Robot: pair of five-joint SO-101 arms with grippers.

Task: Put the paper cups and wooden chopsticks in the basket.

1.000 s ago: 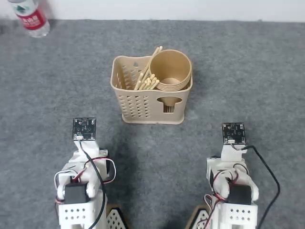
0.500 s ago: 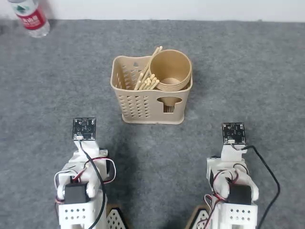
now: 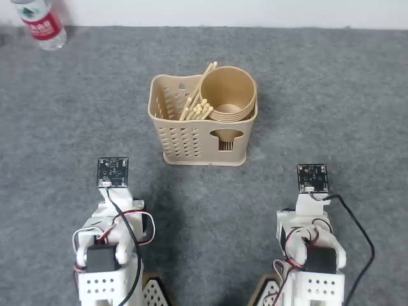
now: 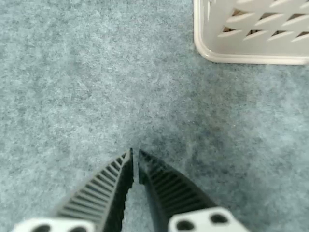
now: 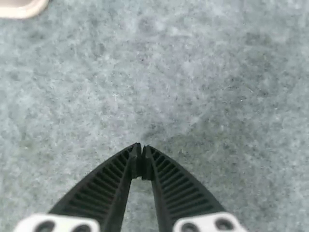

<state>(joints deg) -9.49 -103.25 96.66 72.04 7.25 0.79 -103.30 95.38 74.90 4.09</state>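
A beige slotted basket [image 3: 191, 137] stands in the middle of the grey carpet. A stack of brown paper cups [image 3: 228, 92] sits in its right half, and several wooden chopsticks [image 3: 197, 102] lean in it beside the cups. Both arms are drawn back at the near edge, well short of the basket. My left gripper [image 4: 135, 153] is shut with nothing in it, just above bare carpet, with a corner of the basket [image 4: 251, 34] ahead. My right gripper [image 5: 141, 147] is also shut and empty over the carpet.
A plastic bottle with a red label [image 3: 39, 24] stands at the far left corner by the wall. Open carpet [image 3: 319, 115] surrounds the basket on all sides. A sliver of the basket's base [image 5: 19, 8] shows in the right wrist view.
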